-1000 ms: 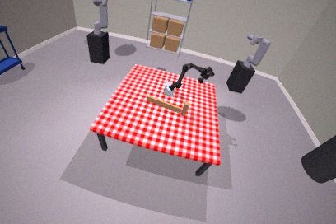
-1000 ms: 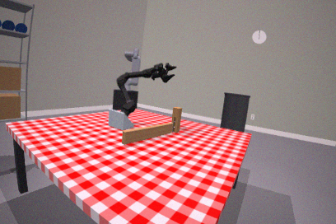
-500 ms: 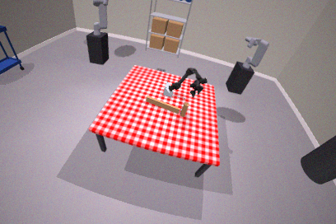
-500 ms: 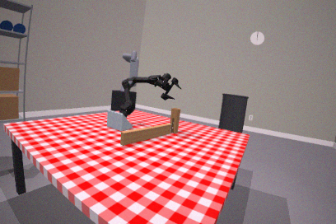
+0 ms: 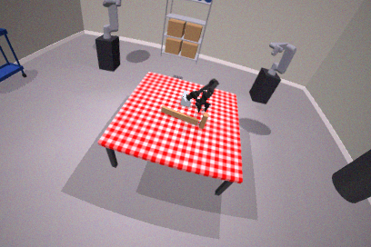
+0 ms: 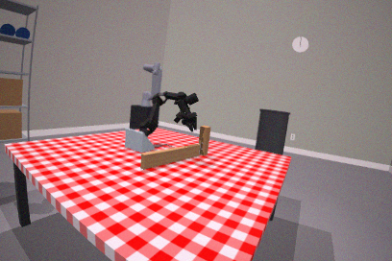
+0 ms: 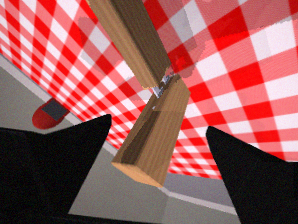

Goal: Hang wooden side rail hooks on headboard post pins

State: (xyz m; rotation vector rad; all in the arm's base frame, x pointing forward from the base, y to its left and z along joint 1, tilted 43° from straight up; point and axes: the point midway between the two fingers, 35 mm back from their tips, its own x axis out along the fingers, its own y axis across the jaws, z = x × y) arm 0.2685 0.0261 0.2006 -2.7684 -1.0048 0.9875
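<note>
Wooden side rail: lying [image 5: 180, 115] [image 6: 170, 155] [image 7: 131, 42] along the checked tablecloth [image 5: 173, 151] [image 6: 192, 198] [image 7: 240, 65], its near end beside the post.
Steel hooks: showing [image 7: 159, 91] at the rail's end, by the post's foot; I cannot tell whether they are sitting on the pins.
Headboard post: standing upright [image 5: 204, 121] [image 6: 205, 140] [image 7: 159, 130], its slot side partly in shade.
My gripper: hovering above rail and post [image 5: 203, 109] [image 6: 192, 129] [image 7: 159, 122], fingers spread wide, holding nothing.
Step in hand: I am probably lining up to grasp the rail near its hooked end.
Next move: I am needing to center over the rail rather than the post, descend without knocking the post, close, then lift the hooks toward the pins, keeping the far end resting on the table.
</note>
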